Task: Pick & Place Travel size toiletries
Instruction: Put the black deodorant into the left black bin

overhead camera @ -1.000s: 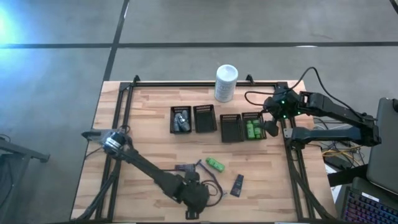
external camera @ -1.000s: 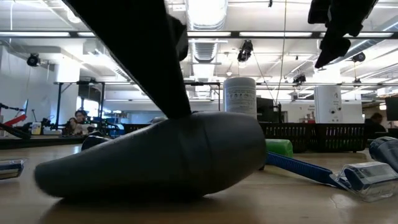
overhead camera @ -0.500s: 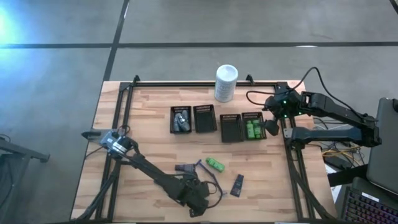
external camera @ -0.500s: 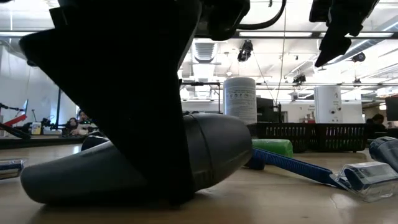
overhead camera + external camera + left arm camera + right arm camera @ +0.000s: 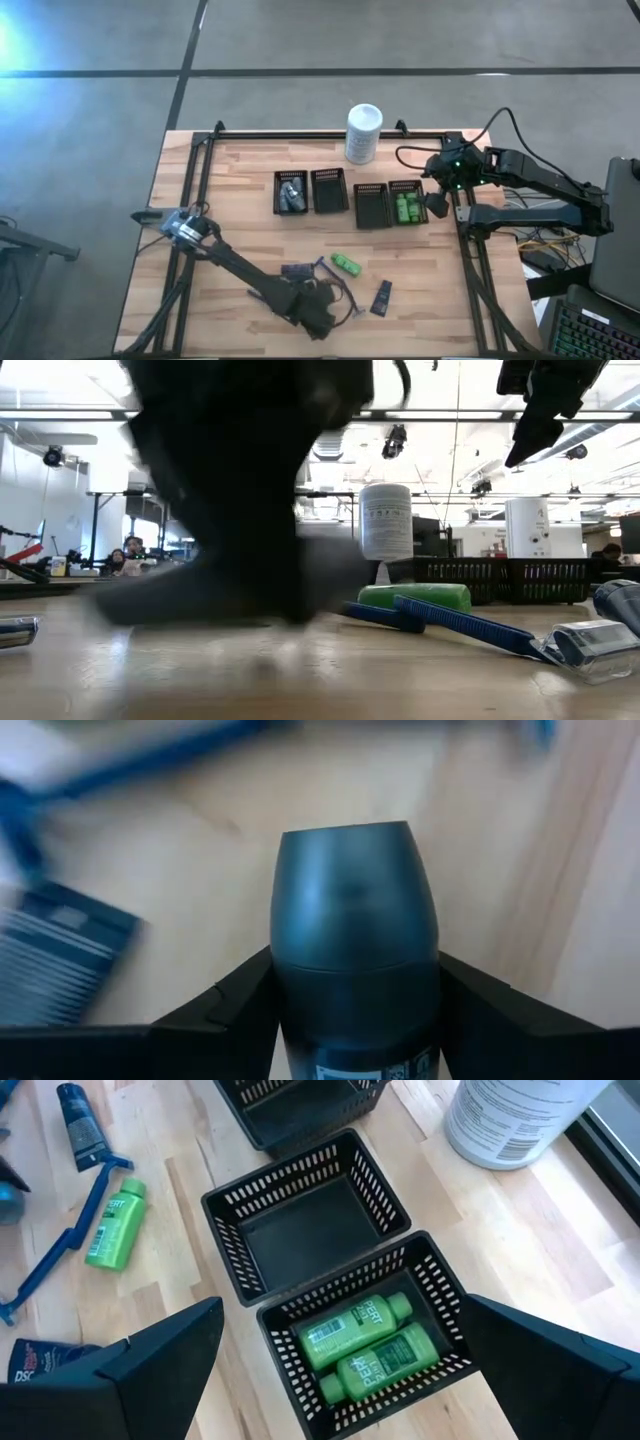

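Left pincer [image 5: 318, 318], near the front edge of the tabletop [image 5: 240, 210]: clenched on a grey oval mini bottle [image 5: 355, 935], one finger [image 5: 225, 1010] pressed against each flank and the bottle's rounded end projecting forward between them. In the low view the pincer and its load appear as a dark mass raised just clear of the wood.

Loose items at the front of the tabletop, just beside the left pincer: a bright green small bottle [image 5: 346, 265], a thin dark-blue razor [image 5: 338, 285] lying beside it, a small black flat tube [image 5: 382, 297] toward the right front, and a second flat tube [image 5: 296, 270] to the left.

Right pincer [image 5: 436, 203], near the right edge: hanging above the tabletop with its fingers spread wide, grasping nothing, just beside the rightmost tray.

Four black slotted trays stand in a row across the middle. The rightmost tray [image 5: 380, 1345] contains two green bottles [image 5: 365, 1342] lying side by side; the neighbouring tray [image 5: 305, 1230] has a bare floor; the leftmost tray [image 5: 291, 192] contains grey bottles.

A tall white container [image 5: 363, 133] stands upright at the back edge.
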`<action>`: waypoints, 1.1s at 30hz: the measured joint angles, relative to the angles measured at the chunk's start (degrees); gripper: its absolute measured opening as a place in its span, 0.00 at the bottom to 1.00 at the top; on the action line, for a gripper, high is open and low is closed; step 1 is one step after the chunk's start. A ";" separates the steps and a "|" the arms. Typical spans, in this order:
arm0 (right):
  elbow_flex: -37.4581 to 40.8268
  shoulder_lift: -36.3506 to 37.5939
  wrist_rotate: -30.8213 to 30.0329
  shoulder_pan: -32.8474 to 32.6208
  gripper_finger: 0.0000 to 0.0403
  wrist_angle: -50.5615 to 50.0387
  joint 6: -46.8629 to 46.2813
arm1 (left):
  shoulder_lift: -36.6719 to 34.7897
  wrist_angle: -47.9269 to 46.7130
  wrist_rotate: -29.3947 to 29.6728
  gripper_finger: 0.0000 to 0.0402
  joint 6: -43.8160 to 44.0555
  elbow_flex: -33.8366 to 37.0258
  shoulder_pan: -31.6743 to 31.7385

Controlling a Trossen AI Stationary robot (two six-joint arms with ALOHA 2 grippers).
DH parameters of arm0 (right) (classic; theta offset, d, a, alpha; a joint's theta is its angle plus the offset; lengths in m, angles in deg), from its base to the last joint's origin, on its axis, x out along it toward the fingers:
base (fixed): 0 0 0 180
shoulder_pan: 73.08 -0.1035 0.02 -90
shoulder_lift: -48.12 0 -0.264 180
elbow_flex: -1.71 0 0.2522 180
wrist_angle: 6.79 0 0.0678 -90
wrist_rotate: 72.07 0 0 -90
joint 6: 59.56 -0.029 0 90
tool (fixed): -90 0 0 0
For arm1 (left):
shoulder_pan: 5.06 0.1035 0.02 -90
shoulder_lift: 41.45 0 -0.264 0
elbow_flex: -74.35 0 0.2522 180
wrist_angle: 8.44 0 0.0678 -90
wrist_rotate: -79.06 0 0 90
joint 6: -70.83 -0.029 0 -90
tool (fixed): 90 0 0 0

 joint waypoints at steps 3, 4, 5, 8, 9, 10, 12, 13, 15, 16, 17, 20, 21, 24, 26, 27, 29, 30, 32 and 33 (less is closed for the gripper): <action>0.00 0.00 -0.02 0.02 0.99 0.31 0.30 | -4.26 -4.52 5.86 0.54 4.29 -0.15 1.61; 0.00 0.00 -0.02 0.01 0.99 0.46 0.48 | -5.59 -6.65 7.52 0.54 6.45 -0.24 2.45; 0.00 0.00 -0.03 0.02 0.99 0.57 0.59 | -6.91 -8.84 8.93 0.54 8.96 -0.29 3.43; 0.00 -0.02 -0.02 0.02 0.99 1.96 0.57 | -9.97 -17.58 10.61 0.54 15.53 -0.10 7.89; 0.00 -0.02 -0.02 0.02 0.99 2.39 0.56 | -11.11 -19.35 10.72 0.54 16.55 -0.08 9.65; 0.00 -0.02 -0.02 0.02 0.99 2.77 0.55 | -12.37 -20.48 10.79 0.54 16.80 0.00 11.46; -0.02 -0.02 -0.02 0.02 0.99 3.38 0.48 | -15.32 -21.49 10.99 0.54 15.43 1.01 15.52; -0.02 -0.02 -0.02 0.02 0.99 3.42 0.26 | -16.82 -21.30 11.02 0.54 14.33 1.74 17.57; -0.02 -0.02 -0.03 0.02 0.99 3.39 -0.51 | -19.45 -20.76 10.95 0.54 12.28 3.74 22.02; -0.02 -0.02 -0.05 0.02 0.99 3.40 -0.92 | -20.80 -20.76 10.77 0.54 11.66 4.94 24.14; -0.02 -0.02 -0.07 0.01 0.99 3.35 -1.40 | -22.24 -20.62 10.38 0.54 11.03 6.31 26.35; -0.02 0.02 -0.51 0.00 0.99 3.23 -2.98 | -27.22 -19.33 9.02 0.54 10.96 11.92 32.62; -0.02 0.02 -0.96 0.02 0.99 3.17 -3.49 | -28.80 -18.57 8.36 0.54 11.26 14.55 34.48; -0.02 0.02 -1.58 0.02 0.99 3.14 -4.18 | -32.73 -11.19 4.21 0.54 11.35 23.04 39.22; -0.02 0.02 -1.85 0.02 0.99 3.17 -4.71 | -34.72 -4.49 1.75 0.54 12.18 28.21 41.37; -0.02 0.02 -2.20 0.02 0.99 3.18 -4.90 | -35.42 -1.17 1.29 0.54 12.62 30.36 42.05; -0.02 0.02 -2.95 0.02 0.99 3.17 -5.12 | -35.88 3.88 1.25 0.54 13.58 33.54 42.54; -0.02 0.02 -3.02 0.02 0.99 3.19 -5.20 | -35.84 4.99 1.19 0.54 13.93 34.80 42.56; -0.02 0.02 -3.04 0.04 0.99 3.17 -5.28 | -35.40 5.72 1.32 0.54 14.06 36.63 42.51; -0.02 0.02 -3.06 0.02 0.99 3.19 -5.53 | -35.26 5.99 1.54 0.54 14.06 37.20 42.49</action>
